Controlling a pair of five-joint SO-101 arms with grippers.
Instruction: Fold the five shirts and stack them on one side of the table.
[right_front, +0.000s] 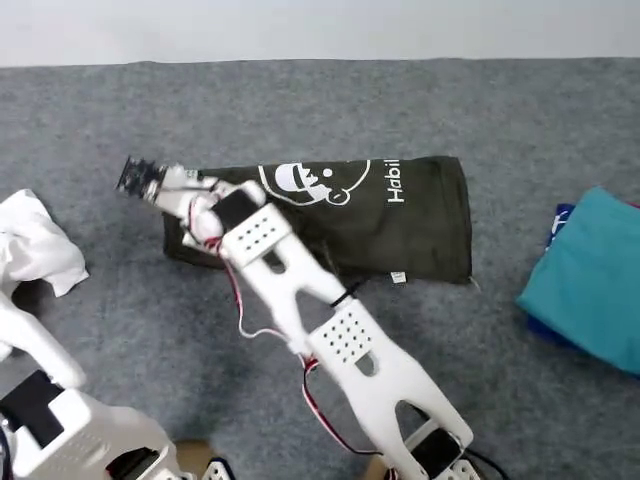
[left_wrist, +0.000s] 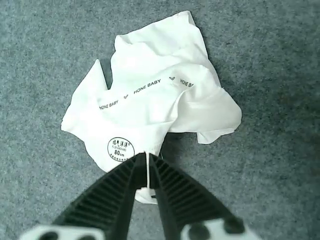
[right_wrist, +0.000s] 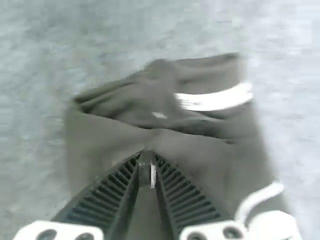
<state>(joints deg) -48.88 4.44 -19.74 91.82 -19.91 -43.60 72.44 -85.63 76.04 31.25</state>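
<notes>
the dark olive shirt lies mid-counter as a long band, already folded lengthwise, printed side up. the right arm stretches across it to its far left end, and its jaws look pressed together with no cloth between them. by my reading, this is the crosswise fold about to start: the next move calls for gripping that end and carrying it over toward the opposite end without dragging the whole band along.

at the left edge of the grey counter sits the crumpled white shirt. the left arm's jaws are clamped on a thin edge of it, and it is not yet spread. a folded teal shirt rests on a blue one at the right side, the likely stack.
</notes>
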